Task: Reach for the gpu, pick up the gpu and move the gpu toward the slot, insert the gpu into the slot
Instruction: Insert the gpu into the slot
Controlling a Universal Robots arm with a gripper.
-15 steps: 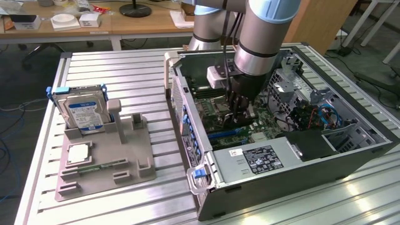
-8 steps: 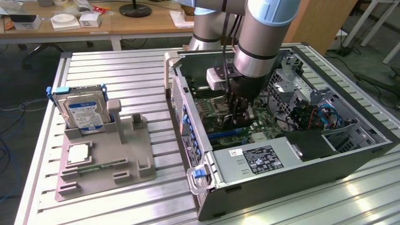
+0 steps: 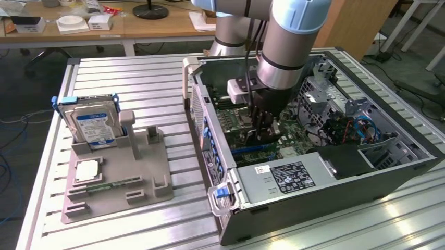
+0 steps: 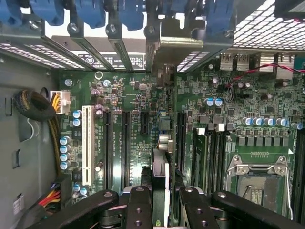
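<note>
One gpu [image 4: 160, 186] sat edge-on between the gripper [image 4: 162, 202] fingers [image 4: 138, 205], clamped on it, standing upright over the motherboard [image 4: 143, 100] inside the open pc case [image 3: 313, 200]. Its silver bracket [image 4: 167, 47] reached the rear slot covers. Card edge sat among the black expansion slots [image 4: 125, 143], near the white slot [image 4: 86, 143]; couldn't tell if seated. Exterior view: arm [image 3: 288, 47] dropped straight into the case, gripper [image 3: 263, 136] low over the board. Hard drive [image 3: 95, 127] and cpu [image 3: 88, 170] were in the grey holder [image 3: 118, 179], on the exterior view's left, well apart.
</note>
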